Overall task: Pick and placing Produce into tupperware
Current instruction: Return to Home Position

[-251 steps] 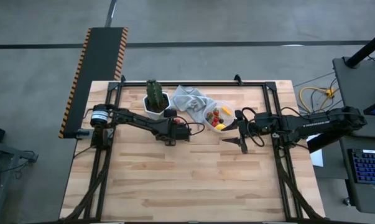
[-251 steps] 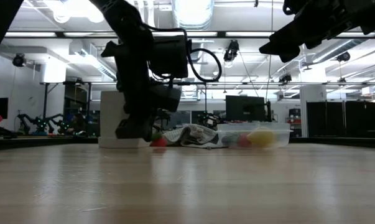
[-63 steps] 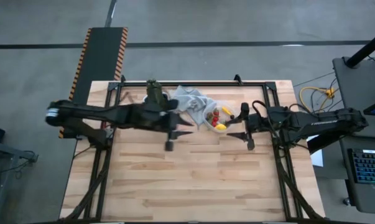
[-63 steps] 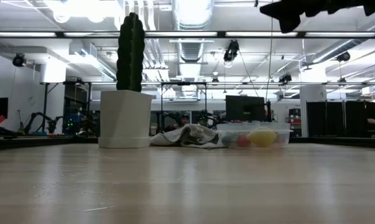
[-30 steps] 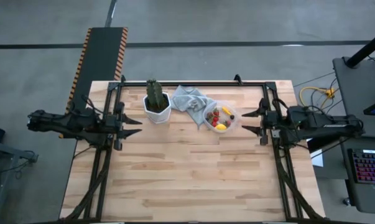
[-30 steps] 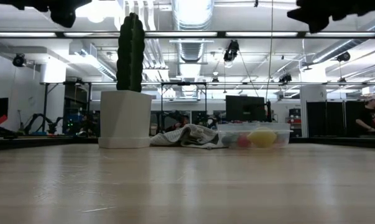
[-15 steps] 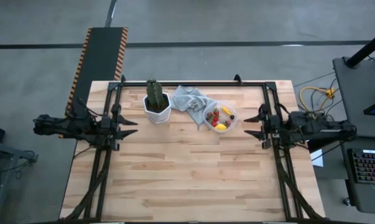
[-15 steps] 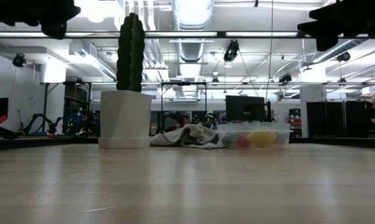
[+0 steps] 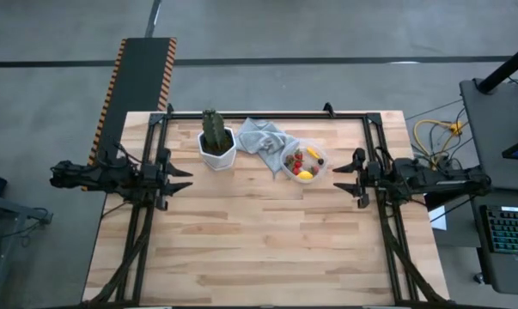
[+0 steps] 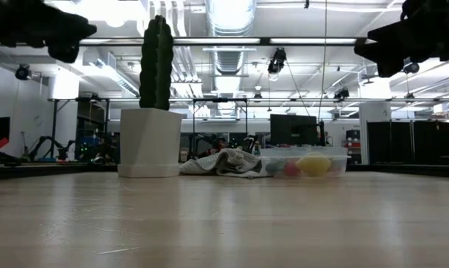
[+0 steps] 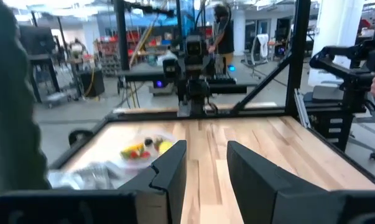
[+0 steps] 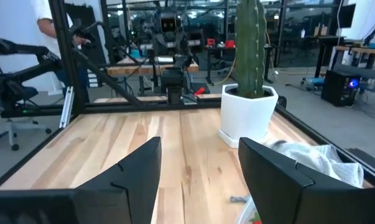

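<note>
The tupperware [image 9: 304, 160], a round see-through tub, stands on the table at the far middle-right with the produce [image 9: 302, 163] inside: red, dark and yellow pieces. It also shows in the low view [image 10: 304, 162] and in the left wrist view [image 11: 143, 148]. My left gripper [image 9: 187, 179] hangs open and level at the table's left edge, pointing right. At the right edge, just right of the tub, my right gripper [image 9: 339, 175] is open too, level and pointing left. Nothing is between either pair of fingers [image 11: 171, 168] [image 12: 137, 168].
A tall green cactus [image 9: 213, 130] in a white hexagonal pot [image 10: 150, 141] stands at the far left-middle. A crumpled grey cloth [image 9: 263, 137] lies between pot and tub. A black frame [image 9: 267, 114] borders the table. Bare wood [image 9: 259, 232] fills the near half.
Both grippers have risen and drawn back to their own edges, the left well up and opening, the right only slightly up and keeping the same gap between the fingers. The tub, cloth and cactus have not moved, but a red piece that was at my left gripper, outside the tub, is now in it.
</note>
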Motion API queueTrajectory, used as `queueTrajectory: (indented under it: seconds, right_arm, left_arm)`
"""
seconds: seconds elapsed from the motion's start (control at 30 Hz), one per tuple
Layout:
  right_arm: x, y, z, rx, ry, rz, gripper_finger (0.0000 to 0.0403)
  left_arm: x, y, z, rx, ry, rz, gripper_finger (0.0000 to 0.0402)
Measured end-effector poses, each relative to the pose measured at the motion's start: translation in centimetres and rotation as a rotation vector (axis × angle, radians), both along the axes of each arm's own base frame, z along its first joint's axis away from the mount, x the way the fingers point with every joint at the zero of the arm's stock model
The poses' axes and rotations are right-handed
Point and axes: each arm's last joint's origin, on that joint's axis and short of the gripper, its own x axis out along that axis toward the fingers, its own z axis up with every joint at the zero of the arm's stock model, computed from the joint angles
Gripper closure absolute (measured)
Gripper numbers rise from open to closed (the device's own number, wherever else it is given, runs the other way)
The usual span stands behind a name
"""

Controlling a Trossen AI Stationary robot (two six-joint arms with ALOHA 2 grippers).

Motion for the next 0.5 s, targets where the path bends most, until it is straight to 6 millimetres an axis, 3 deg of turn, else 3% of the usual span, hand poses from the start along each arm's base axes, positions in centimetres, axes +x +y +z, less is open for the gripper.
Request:
queueTrajectory:
  seconds: [0.3, 0.5]
  right_arm:
    - [0.7, -0.2, -3.4, 0.018, -0.033, -0.068, 0.0195]
    - [0.7, -0.2, -3.3, 0.004, -0.035, -0.079, 0.0195]
  left_arm:
    - [0.6, -0.1, -3.2, -0.024, 0.053, 0.007, 0.0300]
    - [0.6, -0.1, -4.6, -0.040, 0.043, 0.008, 0.0304]
